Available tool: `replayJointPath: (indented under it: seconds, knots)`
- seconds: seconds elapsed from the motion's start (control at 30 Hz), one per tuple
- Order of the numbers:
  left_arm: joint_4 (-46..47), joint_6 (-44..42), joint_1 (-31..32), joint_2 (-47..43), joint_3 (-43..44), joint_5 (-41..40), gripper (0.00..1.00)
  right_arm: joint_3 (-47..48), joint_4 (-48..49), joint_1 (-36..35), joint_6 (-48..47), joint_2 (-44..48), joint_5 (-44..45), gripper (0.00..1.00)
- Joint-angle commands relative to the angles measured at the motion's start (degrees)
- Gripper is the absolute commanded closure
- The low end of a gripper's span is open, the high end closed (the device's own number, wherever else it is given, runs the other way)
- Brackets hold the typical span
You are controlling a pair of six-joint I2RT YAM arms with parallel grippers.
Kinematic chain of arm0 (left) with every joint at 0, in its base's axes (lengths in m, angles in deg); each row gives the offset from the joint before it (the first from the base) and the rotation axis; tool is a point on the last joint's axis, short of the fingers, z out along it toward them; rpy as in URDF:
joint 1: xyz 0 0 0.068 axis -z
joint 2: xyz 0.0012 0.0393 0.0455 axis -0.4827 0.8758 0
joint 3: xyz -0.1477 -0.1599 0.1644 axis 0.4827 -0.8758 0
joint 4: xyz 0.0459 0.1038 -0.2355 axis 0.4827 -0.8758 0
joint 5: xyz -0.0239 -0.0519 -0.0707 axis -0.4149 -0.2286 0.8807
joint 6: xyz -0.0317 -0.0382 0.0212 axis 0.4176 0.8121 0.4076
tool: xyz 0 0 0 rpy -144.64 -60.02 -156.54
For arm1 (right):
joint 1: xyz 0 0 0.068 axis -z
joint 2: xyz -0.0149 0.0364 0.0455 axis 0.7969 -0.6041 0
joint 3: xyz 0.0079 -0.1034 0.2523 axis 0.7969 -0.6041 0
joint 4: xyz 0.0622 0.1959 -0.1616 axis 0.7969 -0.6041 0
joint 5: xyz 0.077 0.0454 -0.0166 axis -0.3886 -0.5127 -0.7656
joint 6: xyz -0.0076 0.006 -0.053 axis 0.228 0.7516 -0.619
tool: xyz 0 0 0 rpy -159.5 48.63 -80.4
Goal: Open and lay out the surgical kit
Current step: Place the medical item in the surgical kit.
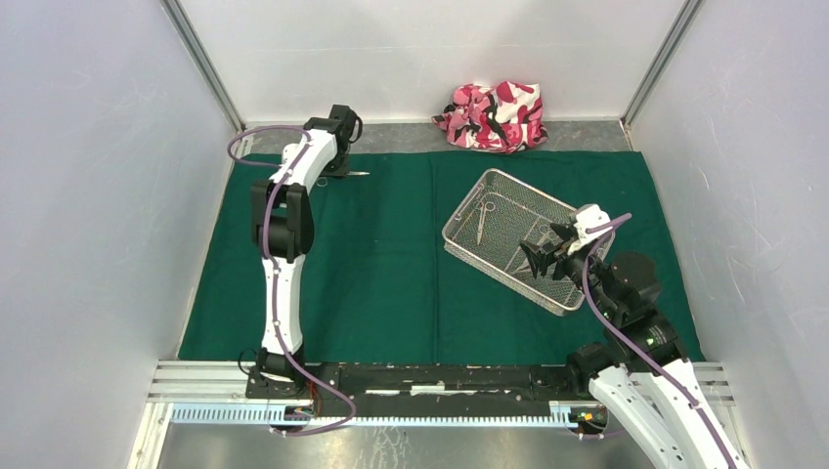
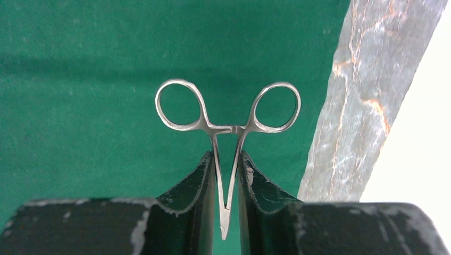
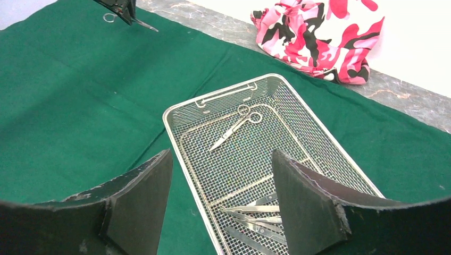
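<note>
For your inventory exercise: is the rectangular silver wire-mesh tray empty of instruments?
No: slim steel scissors and flat steel tweezers lie inside the rectangular silver wire-mesh tray.

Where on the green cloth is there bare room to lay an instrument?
Bare: the dark green cloth between the left arm and the silver wire-mesh tray, and along its near edge. Crowded: the tray's near end under the right gripper.

White-and-black arms [image 1: 279, 293], purple cables [image 1: 277, 311]
Black, grey-scuffed fingers [image 3: 138, 202] on each end effector [image 2: 226, 175]; behind it, white links and black joints.
</note>
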Motion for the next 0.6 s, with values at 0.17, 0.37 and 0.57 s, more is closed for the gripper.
replayJointPath:
  seconds: [0.17,0.37,0.57]
  knots:
    - [-1.65,-6.47,-2.48,4.68,7.36,-4.51,0.98,-0.99,2.79,-0.42,-1.12,0.00,2.27,0.26]
    - [3.09,-14.08,-3.08,6.58,7.72,-6.28,0.98,-0.91,2.19,-0.44,-1.18,0.30,2.96,0.25]
    - [3.98,-14.39,-4.04,7.29,7.67,-5.43,0.96,-1.39,1.98,-0.41,-1.07,-0.05,3.56,0.26]
